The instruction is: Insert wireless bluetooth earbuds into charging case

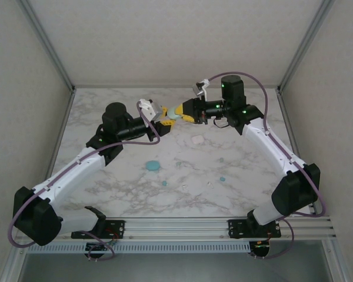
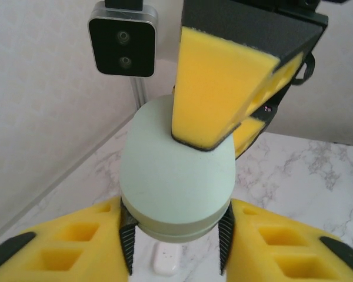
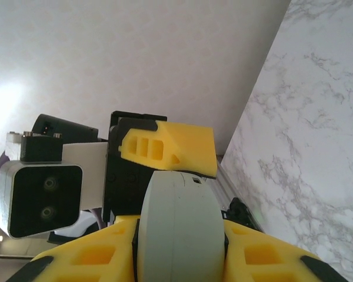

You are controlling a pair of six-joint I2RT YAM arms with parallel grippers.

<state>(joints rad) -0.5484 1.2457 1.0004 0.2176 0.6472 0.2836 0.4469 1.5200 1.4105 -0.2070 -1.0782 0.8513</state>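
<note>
Above the table (image 1: 135, 194), pale-green case (image 1: 175, 111) seemingly in grip of left end effector (image 1: 164, 124) and right end effector (image 1: 188, 116).

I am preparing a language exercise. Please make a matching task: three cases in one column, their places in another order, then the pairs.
1. green case
2. blue case
3. white case

A. on the table, toward the left arm
B. in the air, between left claw and right claw
C. on the table, farther back

Pairs: 1-B, 2-A, 3-C
</note>
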